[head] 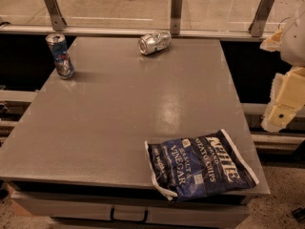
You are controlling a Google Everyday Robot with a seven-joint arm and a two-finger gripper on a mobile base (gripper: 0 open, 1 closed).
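A dark blue bag of salt and vinegar potato chips (202,168) lies flat at the front right corner of the grey table (119,113). A blue and red can (60,56) stands upright at the back left. A silver can (154,42) lies on its side at the back middle. My gripper (284,106) hangs beyond the table's right edge, pale yellow, level with the table's middle. It touches nothing; the chip bag is the thing nearest to it.
A glass railing with metal posts (176,11) runs behind the table's far edge. A drawer handle (127,216) shows on the table's front face below the top. Speckled floor (281,204) lies to the right of the table.
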